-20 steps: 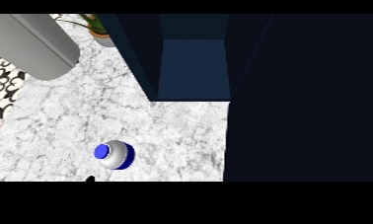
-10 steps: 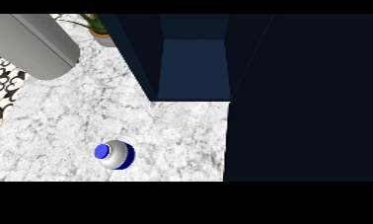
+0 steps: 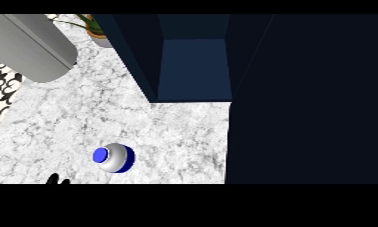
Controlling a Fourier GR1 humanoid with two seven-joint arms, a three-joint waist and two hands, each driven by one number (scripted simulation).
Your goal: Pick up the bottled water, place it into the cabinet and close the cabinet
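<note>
The bottle (image 3: pixel 112 157) stands on the white stone counter (image 3: pixel 88 116), and we look down on its blue cap. It is near the bottom of the view, in front of the cabinet (image 3: pixel 193 66) and a bit to the left, well apart from it. The cabinet is open, with its dark door (image 3: pixel 303 106) on the right. Only the black tips of the left hand (image 3: pixel 55 180) peek in at the bottom edge, near the bottle but not touching it. I cannot tell if that hand is spread or curled. A big grey tube (image 3: pixel 33 46) and a plant (image 3: pixel 92 25) sit at the top left.
</note>
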